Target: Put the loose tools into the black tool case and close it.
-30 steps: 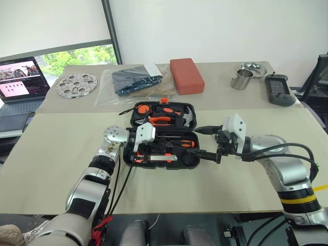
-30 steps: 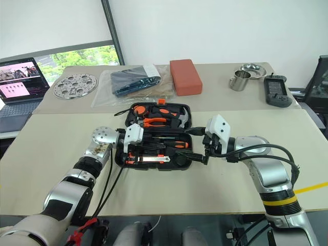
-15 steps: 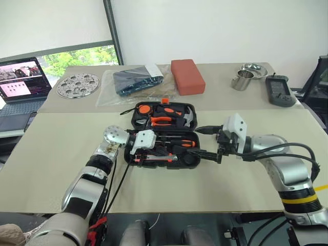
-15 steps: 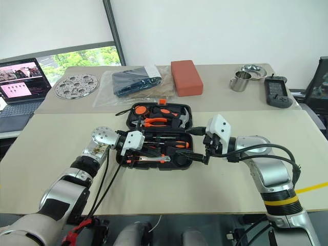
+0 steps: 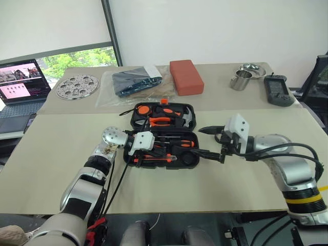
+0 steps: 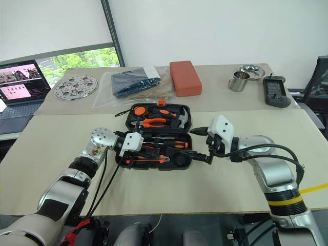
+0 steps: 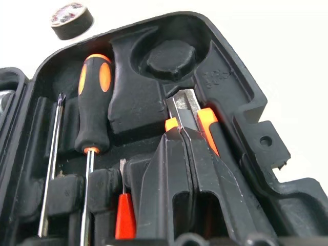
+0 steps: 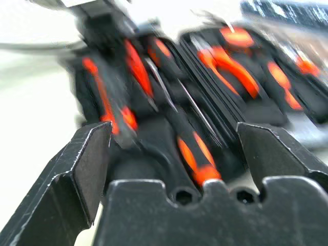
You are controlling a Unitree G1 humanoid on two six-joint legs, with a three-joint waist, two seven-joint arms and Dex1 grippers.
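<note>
The black tool case [image 5: 190, 119] lies open mid-table, lid half at the back, base half at the front. My left gripper [image 7: 179, 131] is shut over the base half, its tips resting on the black-orange utility knife [image 7: 192, 110] in its slot. An orange-and-black screwdriver [image 7: 92, 107] and a slim orange tester [image 7: 124, 215] lie in slots beside it. The round slot [image 7: 171, 56] is empty, and the small black tape roll [image 7: 72, 14] sits on the table beyond the case's edge. My right gripper [image 5: 200, 141] is open at the case's right end, holding nothing.
Along the back of the table are a laptop [image 5: 20, 77], a perforated metal disc [image 5: 77, 85], a dark blue item in a clear bag [image 5: 136, 82], a red block [image 5: 186, 77], a metal cup [image 5: 240, 80], a bowl [image 5: 252, 68] and a black device [image 5: 279, 89].
My left gripper sank a little into the base half and stayed shut. My right gripper shifted slightly to the right, staying by the case, still open.
</note>
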